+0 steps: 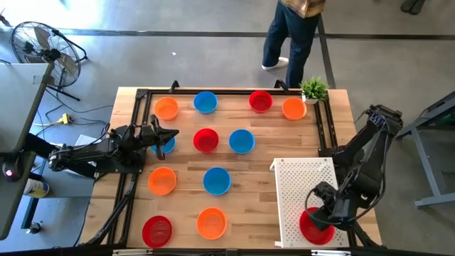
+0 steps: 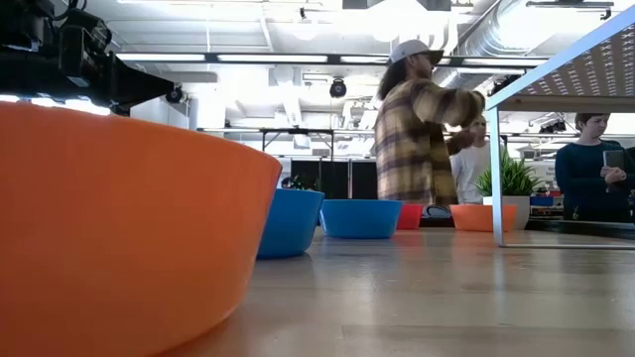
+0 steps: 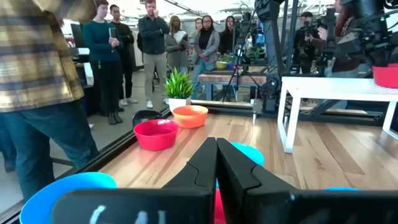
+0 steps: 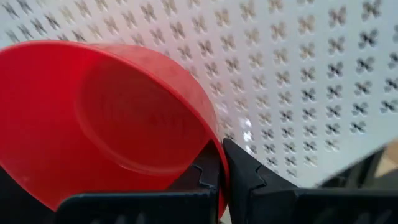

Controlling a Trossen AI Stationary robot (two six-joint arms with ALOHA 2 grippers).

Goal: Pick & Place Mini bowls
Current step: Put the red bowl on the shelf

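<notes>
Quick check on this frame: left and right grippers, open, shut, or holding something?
Left gripper: jaws shut, holding nothing, above a blue bowl.
Right gripper: jaws shut on the rim of a red bowl, over the white perforated tray.

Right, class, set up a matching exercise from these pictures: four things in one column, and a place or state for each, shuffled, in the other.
Things:
1. right gripper
2. left gripper
3. small green plant
4. white perforated tray

Places or states:
A. far right corner of the table
B. shut on the rim of a red bowl
C. right side of the table, under the held bowl
D. shut, holding nothing

Pairs: 1-B, 2-D, 3-A, 4-C
</notes>
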